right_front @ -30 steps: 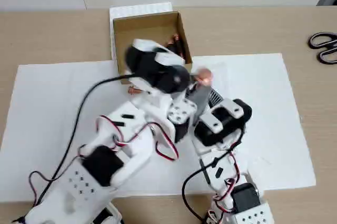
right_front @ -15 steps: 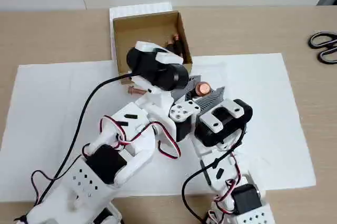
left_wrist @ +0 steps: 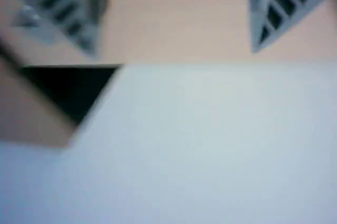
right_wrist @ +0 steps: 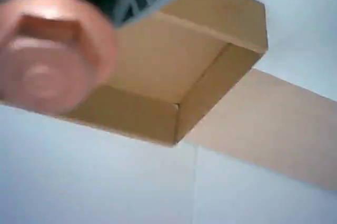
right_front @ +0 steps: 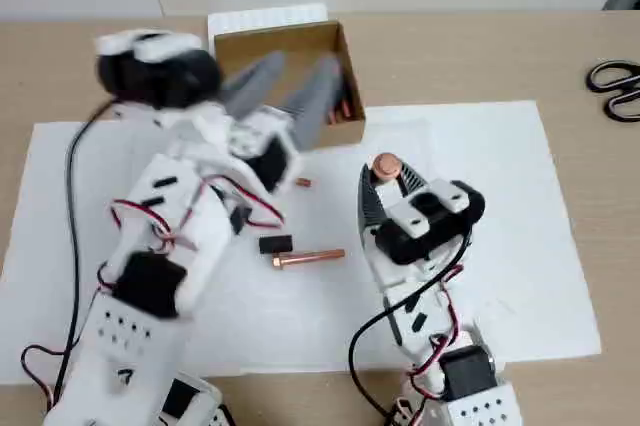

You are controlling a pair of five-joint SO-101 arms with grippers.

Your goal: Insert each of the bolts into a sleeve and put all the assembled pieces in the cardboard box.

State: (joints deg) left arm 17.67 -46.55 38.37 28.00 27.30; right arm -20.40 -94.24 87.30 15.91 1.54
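Note:
My right gripper point(right_front: 386, 172) is shut on a copper bolt point(right_front: 385, 165), head up, right of the cardboard box point(right_front: 232, 52). In the right wrist view the bolt head point(right_wrist: 48, 50) looms large before the box point(right_wrist: 174, 61). My left gripper point(right_front: 290, 91) hangs open over the box's right side, its grey fingers point(left_wrist: 279, 8) spread wide with nothing between them. Assembled copper pieces point(right_front: 345, 106) lie against the box's right wall. On the white paper lie a loose bolt point(right_front: 308, 259), a black sleeve point(right_front: 275, 244) and a second loose bolt point(right_front: 303, 183).
A white paper sheet point(right_front: 500, 166) covers the table's middle. Scissors point(right_front: 615, 86) lie at the far right on bare wood. A white lid point(right_front: 265, 18) sits behind the box. The left arm's body point(right_front: 160, 246) stretches across the paper's left half.
The left arm has swung left and back from the right gripper to above the box, uncovering one loose bolt and the sleeve. The right gripper keeps the bolt and has barely moved.

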